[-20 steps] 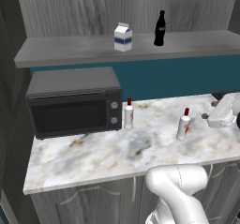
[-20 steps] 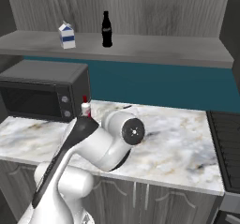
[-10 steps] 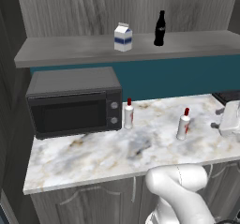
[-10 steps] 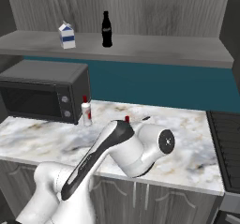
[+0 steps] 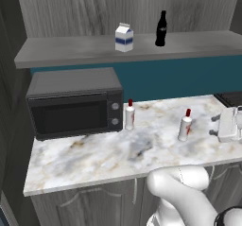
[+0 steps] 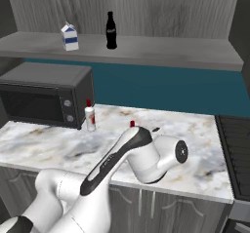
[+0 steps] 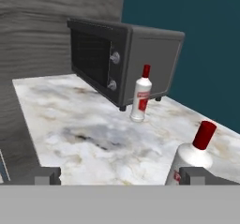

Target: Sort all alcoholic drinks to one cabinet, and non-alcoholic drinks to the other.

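Gripper (image 7: 119, 176) wide open (hand view), near bottle (image 7: 191, 160) just beside its right fingertip.

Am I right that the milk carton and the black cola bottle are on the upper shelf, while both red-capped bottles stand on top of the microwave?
Not quite: the milk carton and cola bottle are on the shelf, but both red-capped bottles stand on the marble counter, one beside the microwave, as the left base view shows.

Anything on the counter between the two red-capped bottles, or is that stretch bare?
Bare. In the left base view only marble counter lies between the bottle by the microwave and the nearer bottle; the hand view shows the same gap.
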Controlling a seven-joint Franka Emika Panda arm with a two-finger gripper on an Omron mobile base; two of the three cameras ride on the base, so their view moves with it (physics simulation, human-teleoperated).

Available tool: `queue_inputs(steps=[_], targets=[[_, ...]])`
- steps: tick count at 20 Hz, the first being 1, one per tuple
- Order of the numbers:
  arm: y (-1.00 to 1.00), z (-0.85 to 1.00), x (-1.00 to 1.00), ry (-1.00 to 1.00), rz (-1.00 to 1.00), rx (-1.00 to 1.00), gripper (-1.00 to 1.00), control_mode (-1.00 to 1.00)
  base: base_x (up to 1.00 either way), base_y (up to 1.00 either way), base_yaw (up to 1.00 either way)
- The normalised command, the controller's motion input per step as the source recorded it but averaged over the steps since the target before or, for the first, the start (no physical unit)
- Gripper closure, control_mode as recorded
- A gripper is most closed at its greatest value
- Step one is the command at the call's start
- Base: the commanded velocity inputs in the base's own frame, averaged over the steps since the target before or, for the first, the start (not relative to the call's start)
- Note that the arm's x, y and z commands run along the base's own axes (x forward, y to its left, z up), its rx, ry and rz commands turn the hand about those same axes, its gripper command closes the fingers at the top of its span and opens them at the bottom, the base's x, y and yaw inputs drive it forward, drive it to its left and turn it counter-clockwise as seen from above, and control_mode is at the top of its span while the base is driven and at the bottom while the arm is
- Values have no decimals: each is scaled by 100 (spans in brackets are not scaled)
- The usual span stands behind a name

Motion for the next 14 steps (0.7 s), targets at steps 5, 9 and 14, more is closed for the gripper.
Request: queue_inputs(steps=[5, 9, 14], targets=[[0, -21, 37, 0, 1, 0, -100, -100, 0, 0, 0], [0, -13, 47, 0, 0, 0, -100, -100, 0, 0, 0], [0, -16, 48, 3, 0, 1, -100, -100, 0, 0, 0]])
